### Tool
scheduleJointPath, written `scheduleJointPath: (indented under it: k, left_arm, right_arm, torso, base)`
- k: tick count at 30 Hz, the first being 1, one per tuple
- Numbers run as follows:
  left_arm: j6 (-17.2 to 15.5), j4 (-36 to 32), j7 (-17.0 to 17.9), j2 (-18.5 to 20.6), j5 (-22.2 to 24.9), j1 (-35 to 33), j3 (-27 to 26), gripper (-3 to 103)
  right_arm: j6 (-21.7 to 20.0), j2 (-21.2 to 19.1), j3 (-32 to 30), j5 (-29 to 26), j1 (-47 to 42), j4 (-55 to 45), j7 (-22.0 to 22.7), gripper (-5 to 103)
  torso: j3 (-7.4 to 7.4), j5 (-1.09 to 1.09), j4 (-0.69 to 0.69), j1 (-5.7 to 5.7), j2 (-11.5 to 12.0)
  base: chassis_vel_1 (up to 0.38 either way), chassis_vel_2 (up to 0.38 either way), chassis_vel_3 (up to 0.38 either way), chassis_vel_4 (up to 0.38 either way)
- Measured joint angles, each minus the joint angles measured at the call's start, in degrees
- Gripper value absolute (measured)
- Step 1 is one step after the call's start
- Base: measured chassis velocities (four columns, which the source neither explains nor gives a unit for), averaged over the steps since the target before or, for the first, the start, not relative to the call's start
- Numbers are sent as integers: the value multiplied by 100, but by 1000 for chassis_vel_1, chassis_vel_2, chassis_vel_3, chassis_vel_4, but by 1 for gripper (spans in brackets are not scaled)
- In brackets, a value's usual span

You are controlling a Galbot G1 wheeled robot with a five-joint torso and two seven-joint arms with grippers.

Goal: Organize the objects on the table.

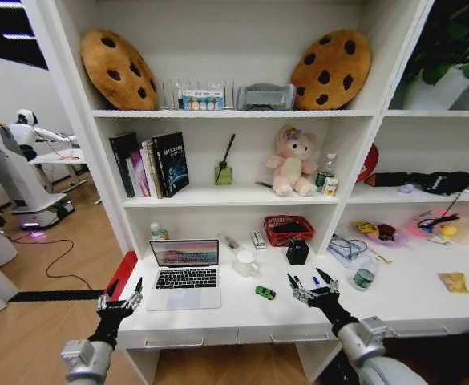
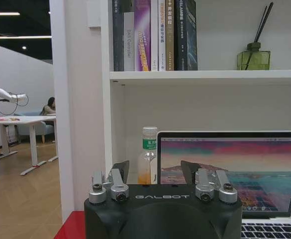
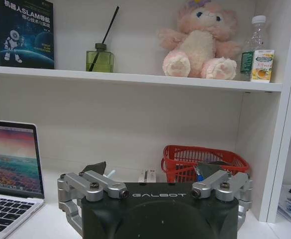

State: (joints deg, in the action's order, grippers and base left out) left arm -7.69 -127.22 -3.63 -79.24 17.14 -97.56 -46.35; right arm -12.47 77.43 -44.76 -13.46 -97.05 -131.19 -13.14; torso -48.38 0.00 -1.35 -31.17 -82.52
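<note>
**Sorting not yet begun**

White table [image 1: 242,309] fills the lower frame. Left claw [image 1: 120,298] and right claw [image 1: 314,288] hover spread, holding nothing. Beyond them sit laptop [image 1: 184,274], green toy car [image 1: 265,293] and green-labelled bottle [image 1: 364,277], apparently all unsorted.

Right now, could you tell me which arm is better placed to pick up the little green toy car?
Probably the right: its open pincer hovers just beside the toy car, while the left pincer hangs off the desk's left edge.
</note>
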Motion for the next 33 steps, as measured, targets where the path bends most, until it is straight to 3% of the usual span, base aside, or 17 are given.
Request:
scheduleJointPath:
  k: [2,3,5,6,9,11,13,15,17,23,33]
  left_arm:
    - [-447,-191,300,311,232,252,69,49]
    - [-447,-191,300,311,232,252,69,49]
    - [-890,-316,766,675,490,541,176,38]
    - [-890,-316,766,675,490,541,176,38]
    - [-1835,-258,1756,1263,1158,1261,390,22]
    - [-2005,-169,1952,1358,1281,1477,455,22]
    - [-2399,223,2338,1589,1628,2313,802,6]
    - [-2441,292,2375,1611,1665,2442,864,6]
    - [-2620,711,2480,1685,1795,3167,1305,1]
    - [-2906,1165,2843,1649,2224,4203,2236,0]
    - [-3210,1594,3070,1639,2896,5187,3161,0]
  right_arm:
    - [-68,-16,42,9,145,1,55,100]
    - [-68,-16,42,9,145,1,55,100]
    - [-157,-54,102,9,330,71,105,100]
    - [-157,-54,102,9,330,71,105,100]
    - [-183,-127,269,83,560,395,158,100]
    - [-165,-132,328,136,605,524,161,100]
    - [-140,-118,483,165,675,855,160,100]
    - [-137,-112,497,165,676,894,160,100]
    - [-117,-84,542,172,676,1077,157,100]
    - [-96,-49,476,220,716,1231,157,100]
    - [-109,-54,417,220,891,1337,209,100]
  torso:
    - [-2,0,0,-7,3]
    - [-2,0,0,-7,3]
    - [-2,0,1,-7,3]
    - [-2,0,1,-7,3]
    - [-1,0,1,-5,3]
    - [-1,0,2,-5,3]
    - [-2,-1,2,-6,3]
    - [-2,0,1,-6,3]
    - [-2,-1,-1,-6,4]
    - [-2,0,0,-6,3]
    - [-2,0,0,-6,3]
  base:
    - [0,0,0,0]
    - [0,0,0,0]
    - [0,0,0,0]
    - [0,0,0,0]
    - [0,0,0,0]
    - [0,0,0,0]
    - [0,0,0,0]
    - [0,0,0,0]
    - [0,0,0,0]
    - [0,0,0,0]
    - [0,0,0,0]
